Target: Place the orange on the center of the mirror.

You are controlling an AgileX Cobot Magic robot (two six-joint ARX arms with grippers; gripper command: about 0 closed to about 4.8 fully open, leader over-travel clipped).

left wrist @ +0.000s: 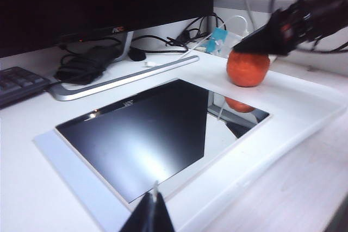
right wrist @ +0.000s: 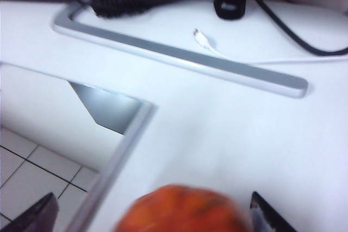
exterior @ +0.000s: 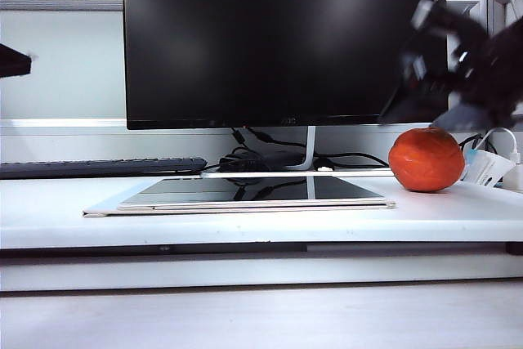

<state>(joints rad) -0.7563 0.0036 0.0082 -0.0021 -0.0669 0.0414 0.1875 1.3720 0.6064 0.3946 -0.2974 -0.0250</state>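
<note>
The orange point(exterior: 425, 159) sits on the white table, just off the right end of the mirror point(exterior: 253, 194), which lies flat with a dark face and a pale rim. My right gripper point(exterior: 445, 112), blurred, hangs right above the orange. In the right wrist view the right gripper point(right wrist: 155, 215) is open, its fingers on either side of the orange point(right wrist: 179, 210) and apart from it, beside the mirror's corner point(right wrist: 32, 161). My left gripper point(left wrist: 154, 210) is shut and empty over the mirror's point(left wrist: 147, 134) near corner, far from the orange point(left wrist: 247, 69).
A big black monitor point(exterior: 286, 38) stands behind the mirror on a silver base point(right wrist: 179, 61). A keyboard point(exterior: 98, 167) lies at the back left, cables point(left wrist: 87, 61) bunch under the screen, and a white plug and cable point(exterior: 490, 165) sit behind the orange.
</note>
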